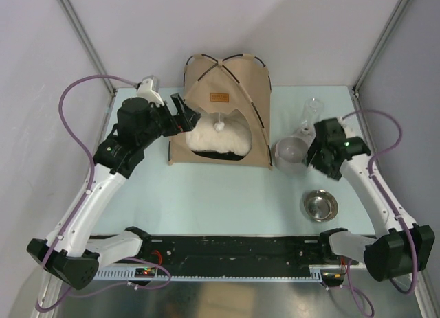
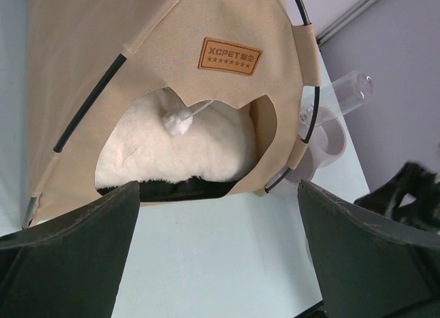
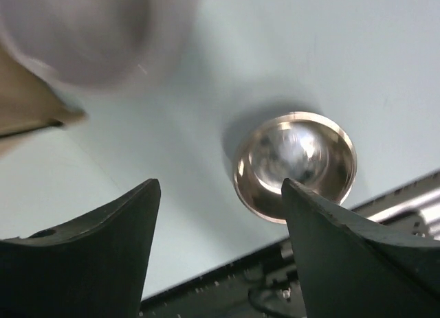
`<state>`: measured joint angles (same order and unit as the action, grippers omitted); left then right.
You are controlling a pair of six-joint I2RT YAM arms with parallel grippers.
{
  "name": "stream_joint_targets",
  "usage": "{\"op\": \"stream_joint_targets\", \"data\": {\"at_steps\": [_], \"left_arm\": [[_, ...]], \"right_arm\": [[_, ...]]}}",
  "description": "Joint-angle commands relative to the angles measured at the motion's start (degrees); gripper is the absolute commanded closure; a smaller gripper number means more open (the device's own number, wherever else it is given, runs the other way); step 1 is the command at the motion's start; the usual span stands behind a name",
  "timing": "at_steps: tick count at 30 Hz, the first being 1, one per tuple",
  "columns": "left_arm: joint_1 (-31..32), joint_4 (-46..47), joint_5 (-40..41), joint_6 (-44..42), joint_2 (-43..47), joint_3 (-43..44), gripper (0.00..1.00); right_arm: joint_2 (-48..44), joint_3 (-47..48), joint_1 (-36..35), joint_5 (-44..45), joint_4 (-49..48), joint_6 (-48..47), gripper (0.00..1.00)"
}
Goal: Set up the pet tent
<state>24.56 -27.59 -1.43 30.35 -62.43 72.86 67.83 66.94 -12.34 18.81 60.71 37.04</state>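
Note:
The tan pet tent point(image 1: 240, 81) stands upright at the back middle of the table, its thin dark poles crossing at the top. It carries a brown label patch point(image 2: 231, 55) and a white pompom point(image 2: 178, 123) hanging in the doorway. A fluffy cream cushion point(image 1: 218, 137) lies inside and shows through the opening. My left gripper point(image 1: 187, 116) is open and empty, right at the tent's left front edge. My right gripper point(image 1: 314, 160) is open and empty, hovering to the right of the tent. In the right wrist view, it point(image 3: 220, 215) is above the bare table.
A clear water dispenser with a grey bowl point(image 1: 292, 153) stands just right of the tent, under my right wrist. A shiny steel bowl point(image 1: 319, 205) sits nearer the front right, also in the right wrist view point(image 3: 295, 165). A black rail point(image 1: 234, 253) runs along the near edge.

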Motion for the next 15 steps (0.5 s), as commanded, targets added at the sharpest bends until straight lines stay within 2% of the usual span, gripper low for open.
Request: {"op": "stream_joint_targets", "data": {"at_steps": [1,7,10,15], "left_arm": [[-0.3,0.2,1.2,-2.5,1.6,-0.4,0.00],[-0.3,-1.4,5.1,-5.3,2.9,-0.8,0.00],[-0.3,-1.5,5.8,-5.4,3.4,-1.2,0.00],[-0.3,-1.7,7.2,-5.9,4.3,-1.5,0.00]], "right_arm": [[-4.3,-11.5,-1.2,-5.6,-0.2,11.6,0.27],[-0.9,-20.3,-6.2,-4.6,-6.2,15.5,0.37],[2.5,-22.1,-8.3,-2.6,-8.6,16.0,0.44],[6.8,-22.6,-10.8,1.3,-10.3,16.2,0.50]]}}
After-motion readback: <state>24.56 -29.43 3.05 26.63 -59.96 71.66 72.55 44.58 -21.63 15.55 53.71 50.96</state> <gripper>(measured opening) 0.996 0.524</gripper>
